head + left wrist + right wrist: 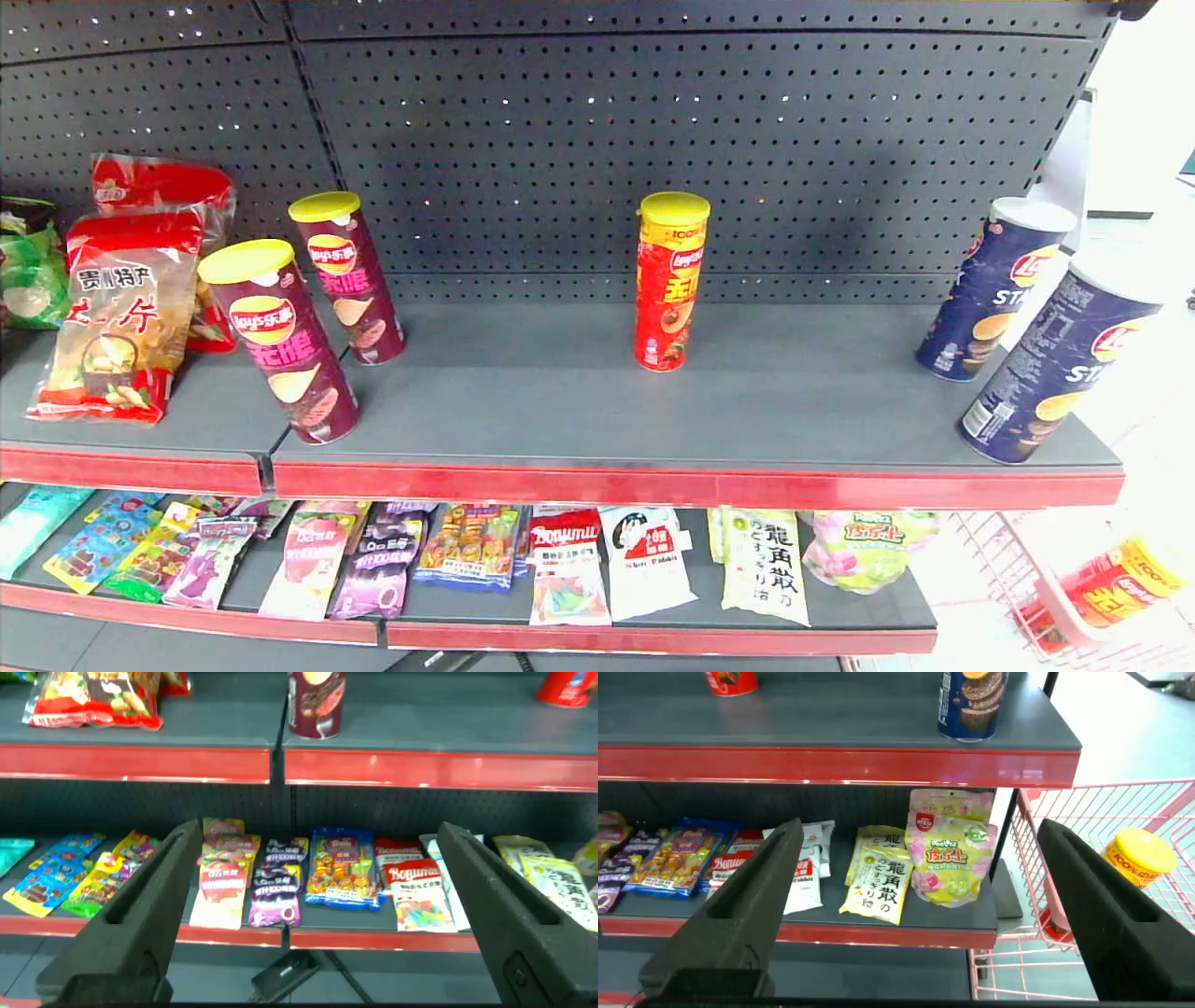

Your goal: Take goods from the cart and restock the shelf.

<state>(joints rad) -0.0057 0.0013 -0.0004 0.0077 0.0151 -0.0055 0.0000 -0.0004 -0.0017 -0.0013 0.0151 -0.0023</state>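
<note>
The upper shelf [560,401] holds two maroon chip cans [280,341], one red can [669,280] in the middle and two dark blue cans [1060,359] at its right end. A red-and-yellow can [1116,583] lies in the pink wire cart [999,569] at the lower right; its yellow lid [1144,854] appears in the right wrist view. My left gripper [320,835] is open and holds nothing, level with the lower shelf's snack packets [276,882]. My right gripper [922,831] is open and holds nothing, facing that shelf's right end beside the cart [1102,793].
Red snack bags [117,317] stand at the upper shelf's left end. Flat packets [569,565] line the lower shelf. Wide bare stretches lie between the cans on the upper shelf. A perforated back panel [653,140] closes the rear.
</note>
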